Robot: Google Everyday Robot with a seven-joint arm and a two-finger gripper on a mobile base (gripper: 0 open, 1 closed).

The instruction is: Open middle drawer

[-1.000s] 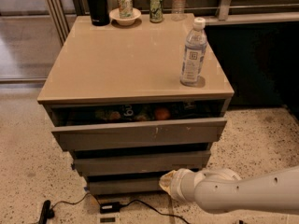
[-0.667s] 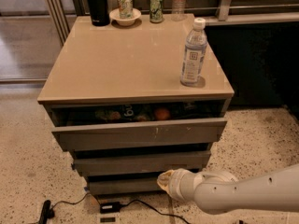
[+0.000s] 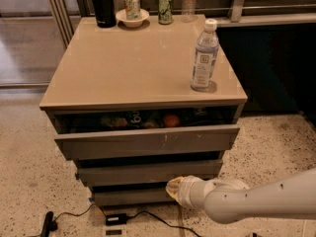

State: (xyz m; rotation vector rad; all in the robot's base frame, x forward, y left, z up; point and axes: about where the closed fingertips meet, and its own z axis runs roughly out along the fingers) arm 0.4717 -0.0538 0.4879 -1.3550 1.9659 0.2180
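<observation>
The middle drawer (image 3: 148,172) sits under the top drawer (image 3: 148,142), which juts further out, leaving only a narrow dark gap between the two fronts. Just below the middle drawer's right half, the gripper (image 3: 173,187) and its white arm (image 3: 256,201) crowd the lowest drawer (image 3: 128,196). Lower still, a black adapter (image 3: 116,218) with its cable lies on the speckled floor (image 3: 29,181), which is open to the middle drawer's left.

White logo on black flask (image 3: 101,6), water bottle (image 3: 204,53) label too small to read
</observation>
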